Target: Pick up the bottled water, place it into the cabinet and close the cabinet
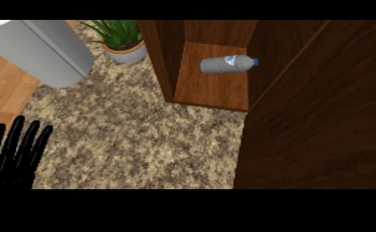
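The water bottle [228, 64], clear with a white label and a blue cap, lies on its side on the cabinet's wooden shelf [213, 89], cap pointing right. The dark brown cabinet door [308, 126] stands partly swung across the right side of the view and leaves the opening uncovered. My left hand [21, 154] rests at the lower left edge with straight fingers pointing up, far from the bottle and holding nothing. My right hand does not show.
A grey cylindrical appliance [47, 52] lies at the upper left. A potted green plant [121, 42] stands beside the cabinet's left wall [158, 57]. The speckled stone counter [140, 136] spreads between my hand and the cabinet.
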